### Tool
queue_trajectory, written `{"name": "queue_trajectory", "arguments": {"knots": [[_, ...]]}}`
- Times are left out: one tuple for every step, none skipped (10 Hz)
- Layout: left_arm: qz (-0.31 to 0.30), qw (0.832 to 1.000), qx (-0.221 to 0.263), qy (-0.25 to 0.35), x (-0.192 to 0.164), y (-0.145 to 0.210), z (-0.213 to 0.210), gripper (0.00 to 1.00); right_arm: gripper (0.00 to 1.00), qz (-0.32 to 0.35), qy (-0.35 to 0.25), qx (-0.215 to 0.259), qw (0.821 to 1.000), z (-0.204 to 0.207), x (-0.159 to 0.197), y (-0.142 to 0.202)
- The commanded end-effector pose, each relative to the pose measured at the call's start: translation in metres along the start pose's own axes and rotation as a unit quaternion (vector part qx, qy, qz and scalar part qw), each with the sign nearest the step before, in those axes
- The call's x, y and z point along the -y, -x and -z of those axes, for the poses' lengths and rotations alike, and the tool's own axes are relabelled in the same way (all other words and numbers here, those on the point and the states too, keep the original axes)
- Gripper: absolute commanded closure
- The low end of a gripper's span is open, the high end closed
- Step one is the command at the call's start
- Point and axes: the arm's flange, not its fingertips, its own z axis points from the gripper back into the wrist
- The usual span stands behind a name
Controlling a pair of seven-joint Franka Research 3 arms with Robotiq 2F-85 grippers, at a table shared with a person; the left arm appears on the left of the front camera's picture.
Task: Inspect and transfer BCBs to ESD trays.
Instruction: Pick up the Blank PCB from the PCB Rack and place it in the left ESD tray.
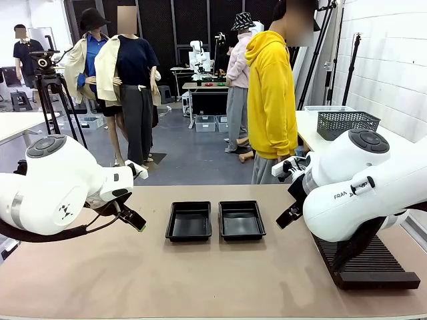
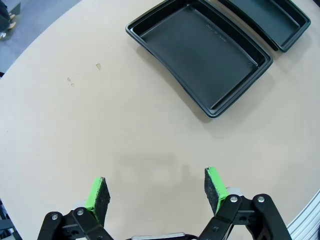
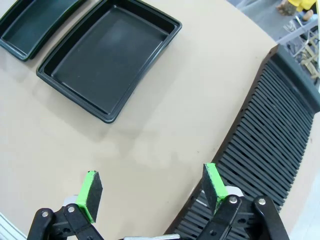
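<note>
Our left end effector [image 2: 155, 176] hangs over tabletop [image 2: 75, 130], green pads [image 2: 98, 192] wide apart, holding nothing. Our right end effector [image 3: 150, 171] same: pads wide apart, nothing between, one pad over edge of black ribbed rack [image 3: 280, 130]. We see two black ESD trays [image 1: 189, 221] just beside each other, near tabletop middle, between our arms. Person in yellow hoodie [image 1: 271, 93] stands at far side.

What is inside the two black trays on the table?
Nothing. The left tray and the right tray both show bare black floors, with no green boards in them. Nothing covers either floor, so nothing is hidden inside.
</note>
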Motion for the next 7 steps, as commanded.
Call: {"name": "queue_trajectory", "arguments": {"knots": [[-0.001,1.000,0.000,0.000,0.000,0.000,0.000,0.00,0.00,0.000,0.000,0.000,1.000,0.000,0.000,0.000],[-0.001,1.000,0.000,0.000,0.000,0.000,0.000,0.00,0.00,0.000,0.000,0.000,1.000,0.000,0.000,0.000],[-0.001,1.000,0.000,0.000,0.000,0.000,0.000,0.00,0.00,0.000,0.000,0.000,1.000,0.000,0.000,0.000],[-0.001,1.000,0.000,0.000,0.000,0.000,0.000,0.00,0.00,0.000,0.000,0.000,1.000,0.000,0.000,0.000],[0.000,1.000,0.000,0.000,0.000,0.000,0.000,0.00,0.00,0.000,0.000,0.000,1.000,0.000,0.000,0.000],[-0.003,1.000,-0.010,0.011,-0.009,-0.005,-0.009,0.00,0.00,-0.001,0.009,-0.010,1.000,-0.011,0.002,-0.005],[-0.005,1.000,-0.022,0.022,-0.021,-0.014,-0.017,0.00,0.00,0.006,0.011,-0.026,1.000,-0.024,0.007,-0.012]]}}
